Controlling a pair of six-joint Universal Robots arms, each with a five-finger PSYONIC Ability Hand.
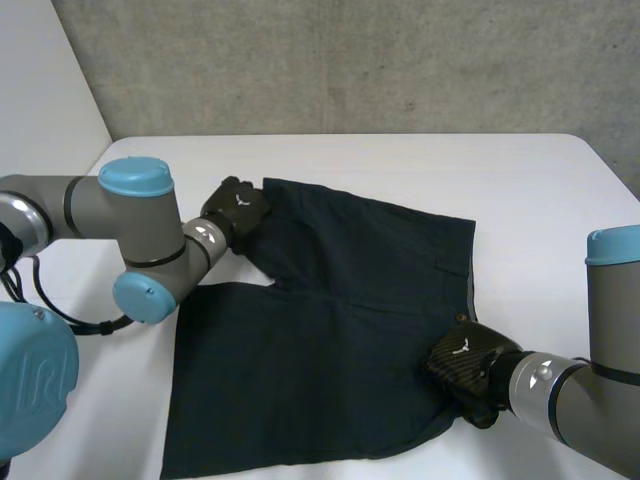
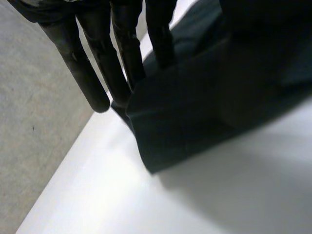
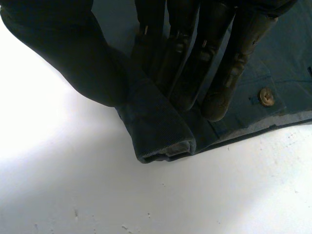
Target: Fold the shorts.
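A: What sat nearest the camera?

B: The left arm, its blue cap low & close. Next out were the shorts: dark cloth spread flat on the white table, near leg's hem twd the camera, both legs pointing to the robot's left, waistband to its right.

A: Right hand?

B: The right hand was at the near end of the waistband. In its wrist view the fingers lay straight on top, w/ a ridge of waistband raised between them & the thumb side. I read that as a pinch, i.e. holding cloth. A small metal button sat just beside the fingertips.

A: Further out?

B: The left hand was at the far leg's hem corner. Its fingers were straight, and the corner was lifted off the table against them w/ shadow under it. One finger stood free beside the cloth. Prob. nipped vs. the thumb, so holding too. Beyond that were bare table and a grey wall.

A: How would the cloth handle?

B: Light & limp, I'd judge, so it'd sag & drag. It's not fragile and not slippery. The waistband looked thicker & stiffer b/c of seam + button. The best holds were corners, esp. the waistband end & hem, as taken, so an edge runs taut thru the fold. A mid-cloth grab would prob. bunch it.
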